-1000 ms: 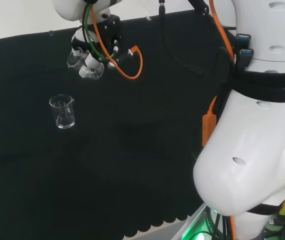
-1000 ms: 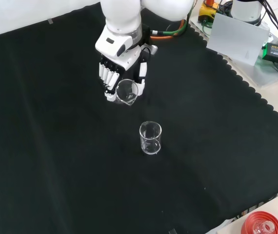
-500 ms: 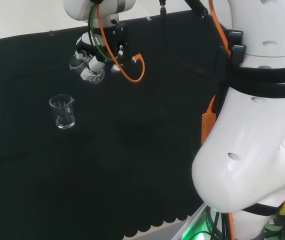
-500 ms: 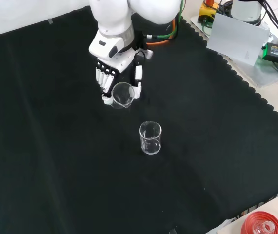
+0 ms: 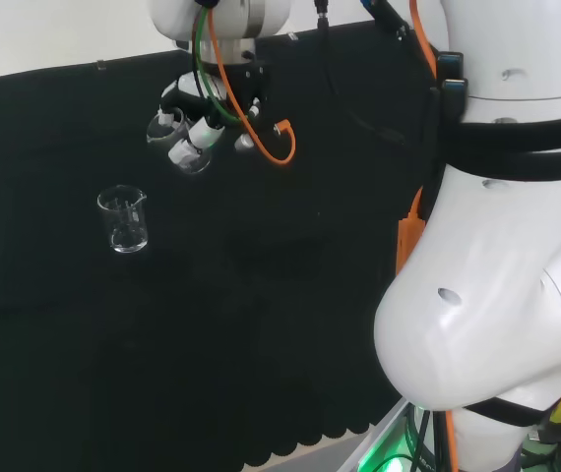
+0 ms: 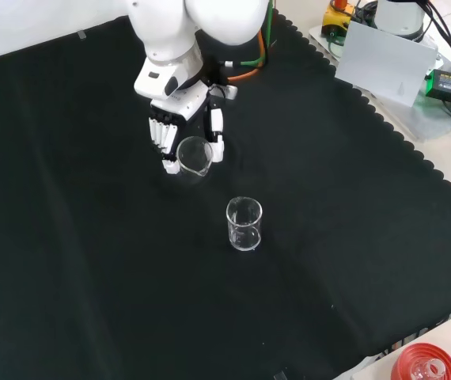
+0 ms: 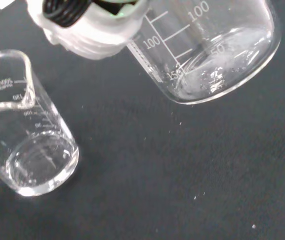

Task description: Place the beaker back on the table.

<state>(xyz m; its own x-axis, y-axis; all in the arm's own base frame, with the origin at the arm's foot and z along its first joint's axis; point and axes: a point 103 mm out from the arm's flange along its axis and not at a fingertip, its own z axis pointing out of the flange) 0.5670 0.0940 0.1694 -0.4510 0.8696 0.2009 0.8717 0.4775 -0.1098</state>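
Note:
My hand (image 6: 180, 127) hangs above the black cloth with its fingers and thumb curled round a clear glass beaker (image 6: 194, 157), which is tilted. In the head view the hand (image 5: 202, 116) and the held beaker (image 5: 180, 146) sit near the far left of the bench. A second clear beaker (image 6: 244, 224) stands upright on the cloth, nearer the front view's camera than the hand; in the head view this standing beaker (image 5: 125, 218) is left of and below the hand. In the wrist view the held beaker (image 7: 217, 50) is close and the standing beaker (image 7: 25, 140) lies beyond it.
The arm's big white links (image 5: 497, 246) take up the head view's right. Beyond the cloth's scalloped edge in the front view lie a grey box (image 6: 388, 59), cables and a red ribbed ring (image 6: 427, 364).
The hand with the held beaker has moved: rightward and a little lower in the head view, leftward and a little lower in the front view. The standing beaker has stayed put.

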